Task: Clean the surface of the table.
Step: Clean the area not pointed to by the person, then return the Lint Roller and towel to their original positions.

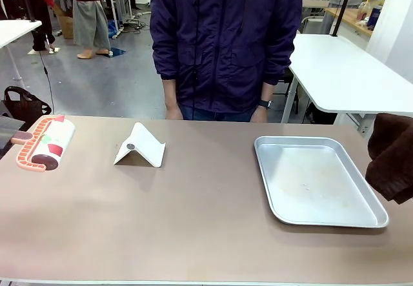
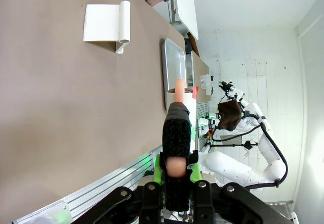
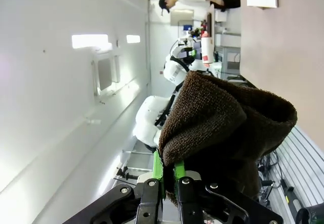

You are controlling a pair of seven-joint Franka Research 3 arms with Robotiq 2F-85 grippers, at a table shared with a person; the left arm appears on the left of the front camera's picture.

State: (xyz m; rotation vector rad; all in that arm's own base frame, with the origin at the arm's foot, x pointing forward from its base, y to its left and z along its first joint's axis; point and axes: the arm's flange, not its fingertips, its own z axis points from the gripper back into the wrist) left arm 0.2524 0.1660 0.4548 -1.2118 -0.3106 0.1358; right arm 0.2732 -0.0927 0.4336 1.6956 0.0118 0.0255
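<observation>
The wide brownish-taupe table [image 1: 193,234] lies flat, matte.

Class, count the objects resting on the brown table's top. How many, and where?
2: a white folded stand left of centre and a silver metal tray on the right. The lint roller at the left edge is gripper-held.

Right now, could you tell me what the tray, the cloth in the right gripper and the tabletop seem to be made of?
Tray: bare metal, probably aluminium, dull silver with a rolled rim.
Cloth: dark brown terry, with a looped, fuzzy pile.
Table: smooth matte taupe top, likely laminate; no grain or glare.
</observation>
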